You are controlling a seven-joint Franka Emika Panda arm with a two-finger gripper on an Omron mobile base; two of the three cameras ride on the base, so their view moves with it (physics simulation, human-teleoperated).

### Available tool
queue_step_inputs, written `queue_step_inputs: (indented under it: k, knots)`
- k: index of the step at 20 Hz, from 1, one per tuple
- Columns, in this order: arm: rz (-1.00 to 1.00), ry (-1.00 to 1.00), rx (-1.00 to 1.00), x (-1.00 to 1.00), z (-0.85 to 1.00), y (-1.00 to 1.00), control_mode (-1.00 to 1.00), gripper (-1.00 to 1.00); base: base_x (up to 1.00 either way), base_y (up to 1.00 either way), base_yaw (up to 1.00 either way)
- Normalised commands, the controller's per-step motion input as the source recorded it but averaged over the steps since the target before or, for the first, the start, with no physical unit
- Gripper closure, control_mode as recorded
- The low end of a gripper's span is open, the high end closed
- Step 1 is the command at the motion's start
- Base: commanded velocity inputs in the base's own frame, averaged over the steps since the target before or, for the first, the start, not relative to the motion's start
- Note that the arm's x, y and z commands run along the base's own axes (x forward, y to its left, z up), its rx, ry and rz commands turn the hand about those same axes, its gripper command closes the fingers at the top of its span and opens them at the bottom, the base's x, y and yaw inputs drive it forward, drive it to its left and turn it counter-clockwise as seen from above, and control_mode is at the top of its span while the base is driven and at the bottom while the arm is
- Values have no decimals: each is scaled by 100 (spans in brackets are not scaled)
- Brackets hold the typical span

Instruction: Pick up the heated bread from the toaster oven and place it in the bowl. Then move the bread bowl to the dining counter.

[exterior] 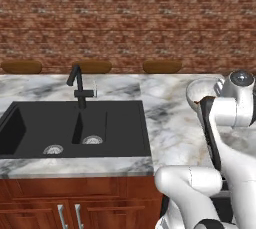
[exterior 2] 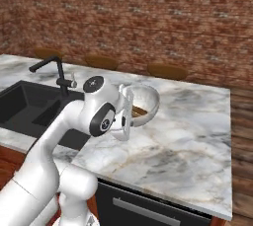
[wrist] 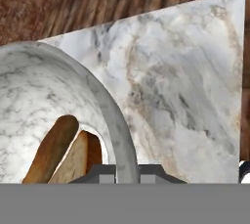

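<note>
The whitish marbled bowl (exterior 2: 146,97) is over the right part of the dining counter (exterior 2: 190,138), right of the sink. My gripper (exterior 2: 128,109) is shut on the bowl's near rim, one finger inside and one outside. In the hand view the rim (wrist: 116,135) runs down between my fingertips (wrist: 103,171), and the golden-brown bread (wrist: 54,147) leans against the bowl's inner wall. The bread (exterior 2: 140,111) also shows as a brown strip low in the bowl. From the left base view the bowl (exterior: 199,89) is half hidden behind my arm. Whether the bowl touches the counter, I cannot tell.
A black double sink (exterior: 75,128) with a black faucet (exterior: 77,85) takes up the counter's left half. Brown stool seats (exterior: 162,66) line the far side below a brick wall. The marble (wrist: 185,86) ends at an edge to the right (exterior 2: 228,156).
</note>
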Motion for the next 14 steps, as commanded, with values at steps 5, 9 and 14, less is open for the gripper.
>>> queue_step_inputs:
  k: [5,9,14]
  knots:
    - [4,26,0,83,-20,-31,-100,100,0,0,0]
    - [5,8,2,86,-68,-38,-100,100,0,0,0]
    - [3,0,4,98,-58,-26,-100,100,0,0,0]
